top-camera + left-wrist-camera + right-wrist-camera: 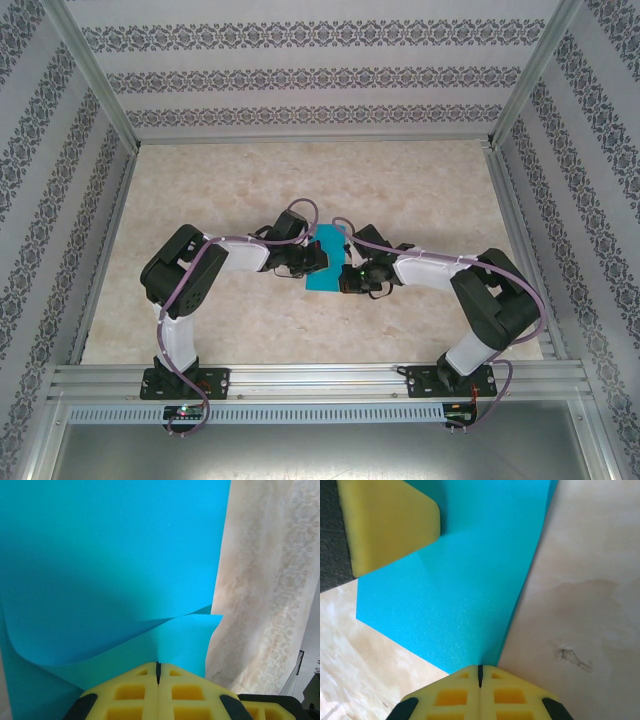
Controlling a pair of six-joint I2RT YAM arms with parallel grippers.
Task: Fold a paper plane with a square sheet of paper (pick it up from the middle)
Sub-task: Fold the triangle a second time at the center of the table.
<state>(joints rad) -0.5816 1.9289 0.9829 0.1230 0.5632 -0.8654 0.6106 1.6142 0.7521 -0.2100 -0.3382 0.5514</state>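
The square sheet of paper (326,250) is teal-blue and doubled over into a narrow strip at the middle of the table, between the two wrists. My left gripper (313,262) comes at it from the left. Its yellow fingers are shut on the sheet (110,555) where one layer curls over another, and the left gripper (159,664) meets the paper at a crease. My right gripper (347,277) is shut on the near corner of the sheet (465,580), with the right gripper (480,667) at the doubled edge. The left fingers (390,525) rest about midway along the sheet. The paper plane is not finished yet.
The marbled beige tabletop (420,190) spreads around the paper, with a small scuff mark (570,657) to the right of the right gripper. Patterned walls and a metal frame (310,135) close the table in at the back and both sides.
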